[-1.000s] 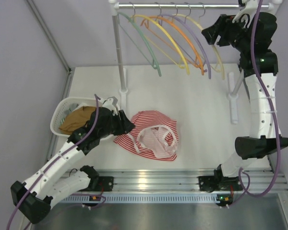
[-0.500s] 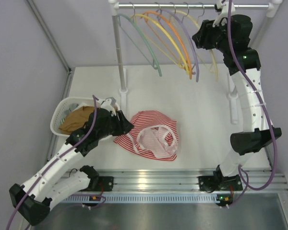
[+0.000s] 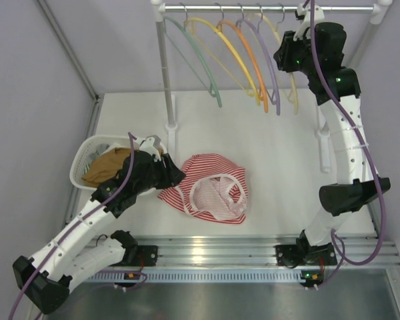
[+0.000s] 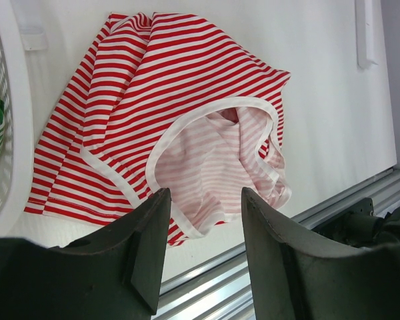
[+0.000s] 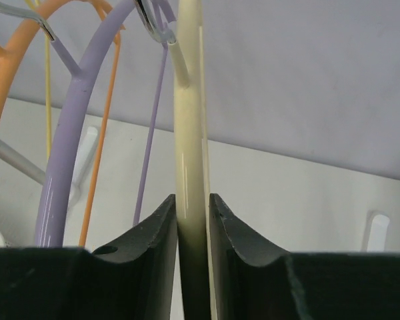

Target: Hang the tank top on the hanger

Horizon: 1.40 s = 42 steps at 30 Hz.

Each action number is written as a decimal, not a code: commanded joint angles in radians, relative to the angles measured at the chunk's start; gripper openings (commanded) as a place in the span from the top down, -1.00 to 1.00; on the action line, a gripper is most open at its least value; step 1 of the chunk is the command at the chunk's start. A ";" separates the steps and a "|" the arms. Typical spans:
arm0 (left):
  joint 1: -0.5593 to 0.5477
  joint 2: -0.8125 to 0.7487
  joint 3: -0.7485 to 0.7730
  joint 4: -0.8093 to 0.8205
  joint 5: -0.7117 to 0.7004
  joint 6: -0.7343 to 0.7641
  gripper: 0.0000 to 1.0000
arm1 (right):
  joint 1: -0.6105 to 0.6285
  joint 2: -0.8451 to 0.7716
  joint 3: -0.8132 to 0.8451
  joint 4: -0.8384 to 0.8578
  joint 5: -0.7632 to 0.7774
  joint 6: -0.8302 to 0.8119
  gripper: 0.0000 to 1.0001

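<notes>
The tank top (image 3: pixel 210 180), red-and-white striped with pale trim, lies crumpled on the white table and also shows in the left wrist view (image 4: pixel 153 100). My left gripper (image 3: pixel 175 175) is open and empty, hovering at the garment's left edge, its jaws wide apart over the trim (image 4: pixel 203 197). The cream-yellow hanger (image 3: pixel 294 90) hangs rightmost on the rail. My right gripper (image 3: pixel 288 57) is up at the rail, shut on that hanger's arm (image 5: pixel 189 120), which runs straight between the jaws (image 5: pixel 192 200).
A white basket (image 3: pixel 87 152) holding a tan garment (image 3: pixel 108 167) stands left of my left arm. Green (image 3: pixel 200 60), golden-yellow (image 3: pixel 235 57), orange (image 3: pixel 253 60) and purple (image 3: pixel 272 73) hangers share the rail (image 3: pixel 253 9). The rack's posts (image 3: pixel 165 73) stand at the back.
My right arm has shifted left along the rail and closed in on the cream hanger; the hangers swung left, then back. My left arm and the tank top have not moved.
</notes>
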 commanded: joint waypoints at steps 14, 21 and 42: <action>-0.002 0.008 0.024 0.004 -0.004 0.013 -0.03 | 0.031 -0.047 0.063 0.005 0.070 -0.003 1.00; -0.003 0.008 0.025 0.000 -0.007 0.012 -0.02 | 0.031 -0.074 0.055 0.082 0.070 0.006 1.00; -0.002 0.007 0.002 0.018 -0.002 0.013 -0.08 | 0.031 -0.172 -0.075 0.174 0.033 0.049 1.00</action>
